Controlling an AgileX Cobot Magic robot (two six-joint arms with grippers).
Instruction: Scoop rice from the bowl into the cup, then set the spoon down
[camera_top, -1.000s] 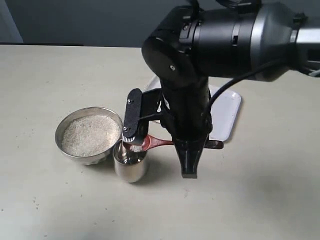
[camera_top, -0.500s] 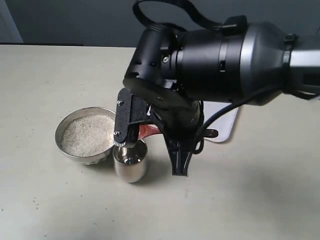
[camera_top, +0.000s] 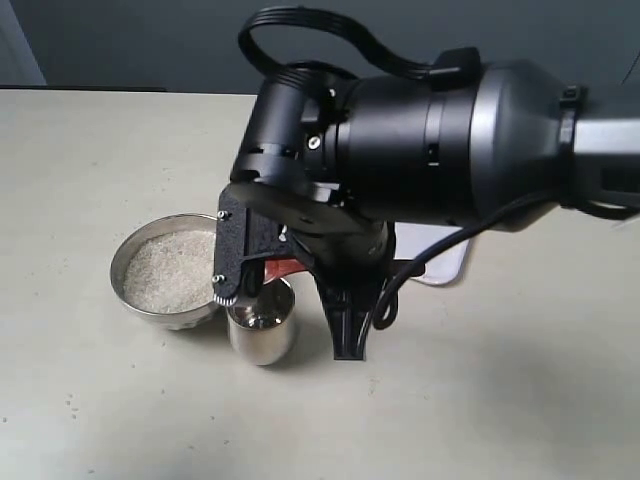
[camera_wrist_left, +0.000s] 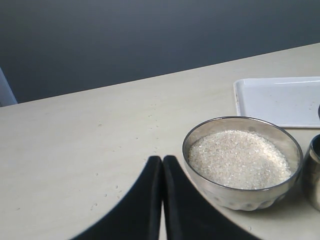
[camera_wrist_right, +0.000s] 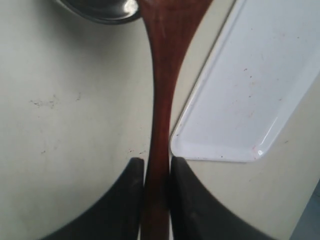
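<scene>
Pale beige tabletop (camera_top: 100, 400) runs back to a dark grey wall, and most of its middle is hidden in the exterior view by the bulky black right arm.

Of the spoon (camera_top: 283, 266) only a short reddish-brown strip shows there, just above the cup (camera_top: 262, 335). Its small oval head is hidden behind the black camera mount on the right wrist. In the right wrist view the fingers are clamped on the thin handle, one on each side, and the wider end of the spoon is cut off at the picture's edge.

The cup stands upright just right of the bowl (camera_top: 130, 262) and a little nearer. Its inside gives only shiny reflections, so whether grains lie in it cannot be told, and the camera mount covers the spot where cup and bowl might touch. The bowl holds the rice (camera_top: 170, 270), a pale granular heap filling most of it to just below the rim.

Right of the cup and farther back lies a white tray (camera_top: 445, 255), mostly hidden by the arm. The right wrist view shows its raised rim and a few faint specks.

The left gripper (camera_wrist_left: 162, 159) appears only in its own wrist view, its black fingers pressed together with nothing between them, near the bowl.
</scene>
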